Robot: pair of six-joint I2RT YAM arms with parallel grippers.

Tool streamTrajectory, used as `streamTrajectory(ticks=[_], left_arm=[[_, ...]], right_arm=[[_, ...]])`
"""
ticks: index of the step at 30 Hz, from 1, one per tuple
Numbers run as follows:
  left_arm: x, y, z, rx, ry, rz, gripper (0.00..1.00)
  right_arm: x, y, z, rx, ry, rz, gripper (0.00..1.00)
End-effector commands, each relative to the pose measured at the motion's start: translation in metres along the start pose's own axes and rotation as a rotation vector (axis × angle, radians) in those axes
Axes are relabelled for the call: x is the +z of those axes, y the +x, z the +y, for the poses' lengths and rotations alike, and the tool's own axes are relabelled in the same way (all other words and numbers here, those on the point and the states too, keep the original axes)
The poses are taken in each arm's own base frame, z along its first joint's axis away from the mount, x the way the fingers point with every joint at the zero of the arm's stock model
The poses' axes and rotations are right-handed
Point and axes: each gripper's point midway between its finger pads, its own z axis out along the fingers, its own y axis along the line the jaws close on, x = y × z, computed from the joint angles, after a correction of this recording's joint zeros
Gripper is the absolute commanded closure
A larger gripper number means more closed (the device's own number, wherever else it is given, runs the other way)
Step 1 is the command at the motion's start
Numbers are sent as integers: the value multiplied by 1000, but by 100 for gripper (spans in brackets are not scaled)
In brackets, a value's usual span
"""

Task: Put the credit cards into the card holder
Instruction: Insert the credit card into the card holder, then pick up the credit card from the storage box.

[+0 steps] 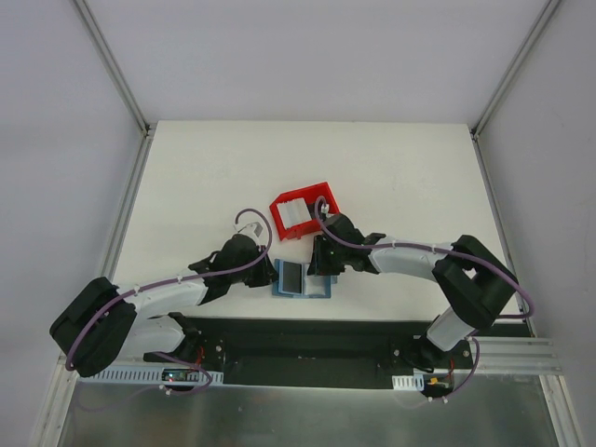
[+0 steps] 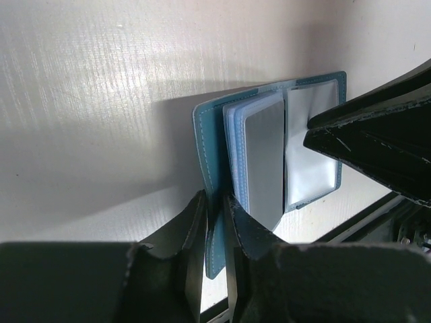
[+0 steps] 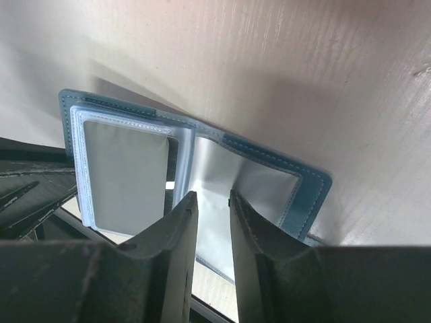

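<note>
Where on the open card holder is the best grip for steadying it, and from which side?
The card holder's outer teal cover edge, from the left, fingers straddling it edge-on. That flap is thin, stitched and clear of the plastic pockets, which probably leaves the right gripper room.

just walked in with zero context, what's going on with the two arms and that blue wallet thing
Both arms are working on the open card holder lying near the front of the table. The left pincer pinches the edge of its teal cover. The right pincer hangs over the right-hand clear pocket, fingers close together; whether it grips a card I cannot tell. White cards sit in the red bin behind.
</note>
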Motion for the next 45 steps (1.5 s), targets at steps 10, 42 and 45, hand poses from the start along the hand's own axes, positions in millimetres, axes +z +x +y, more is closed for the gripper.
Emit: streamTrajectory(ticks=[10,42,45], left_arm=[[-6,-13,-3,20,33,-29,89],[-6,-29,-19,15,59,-21,100],[-6,-31,-21,17,59,-25,100]], right_arm=[[7,10,-8,-2,33,55,72],[-69,-128,55,-188,-93,-215,33],[-63,-145,51,-211,-54,-208,29]])
